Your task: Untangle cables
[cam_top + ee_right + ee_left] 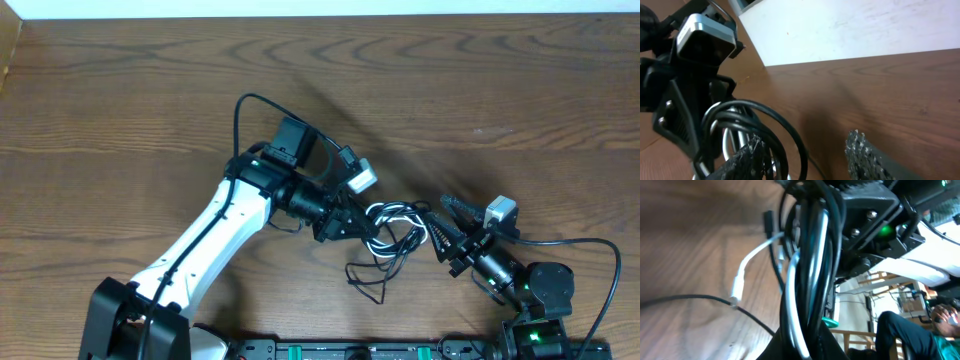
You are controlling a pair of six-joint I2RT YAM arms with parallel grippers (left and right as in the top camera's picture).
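Observation:
The cables [398,222] hang tangled above the wooden table [150,90] between my two grippers, white and black strands looped together. A thin black strand [368,280] trails toward the front. My left gripper [352,224] is shut on the bundle's left side; in the left wrist view the black and white cords [807,265] rise from its jaws [805,352], and a white plug end [738,286] hangs above the wood. My right gripper [441,236] stands open at the bundle's right side. Black loops [765,125] hang over its left finger [747,157]; its right finger [860,155] is free.
The left arm's wrist camera [705,35] sits close behind the bundle. A pale wall [850,25] borders the table's far edge. The arms' base rail [360,350] runs along the front edge. Thick black arm cables [590,245] loop at the right.

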